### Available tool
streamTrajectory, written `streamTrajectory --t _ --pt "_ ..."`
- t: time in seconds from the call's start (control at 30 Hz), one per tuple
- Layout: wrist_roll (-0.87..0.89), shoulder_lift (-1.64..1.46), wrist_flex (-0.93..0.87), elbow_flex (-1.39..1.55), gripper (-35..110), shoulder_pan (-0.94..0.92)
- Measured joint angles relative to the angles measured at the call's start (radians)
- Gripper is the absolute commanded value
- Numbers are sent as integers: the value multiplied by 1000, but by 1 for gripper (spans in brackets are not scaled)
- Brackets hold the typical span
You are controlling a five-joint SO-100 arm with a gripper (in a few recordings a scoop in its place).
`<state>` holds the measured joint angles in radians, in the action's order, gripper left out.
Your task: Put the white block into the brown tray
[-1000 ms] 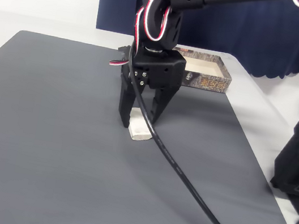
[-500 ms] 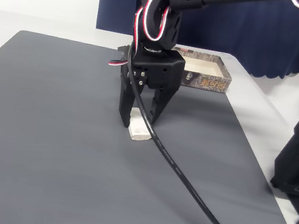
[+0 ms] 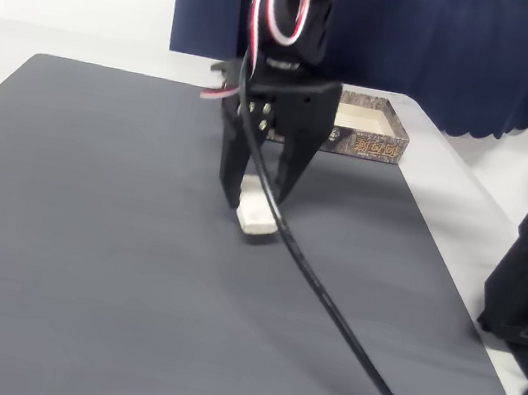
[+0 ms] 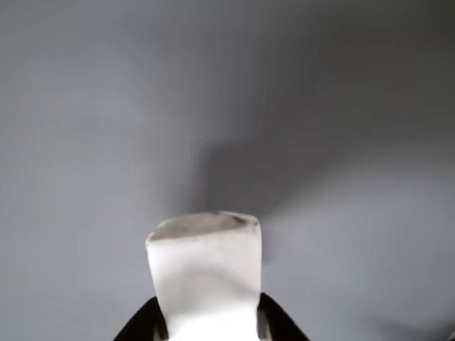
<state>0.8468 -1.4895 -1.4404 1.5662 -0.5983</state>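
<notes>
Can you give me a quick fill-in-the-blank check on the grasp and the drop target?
1. The gripper is shut on the white ____.
2. In the fixed view, the white block hangs just above the ____ mat.
3. The brown tray sits at the mat's far ____ corner.
4. The tray's inside is ____ in colour.

Missing words: block; grey; right; cream

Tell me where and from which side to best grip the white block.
Grip the white block across its narrow width, on the two long flat sides, coming from above. It is a slim bar, and the hand already clamps it that way, fingers on either side.
</notes>
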Motion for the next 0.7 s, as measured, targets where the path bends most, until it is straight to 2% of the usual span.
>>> streamTrajectory --t 0.47,0.7 --pt "-95 -186 -67 60 17 -164" --pt "-181 -160 -202 -95 14 -314"
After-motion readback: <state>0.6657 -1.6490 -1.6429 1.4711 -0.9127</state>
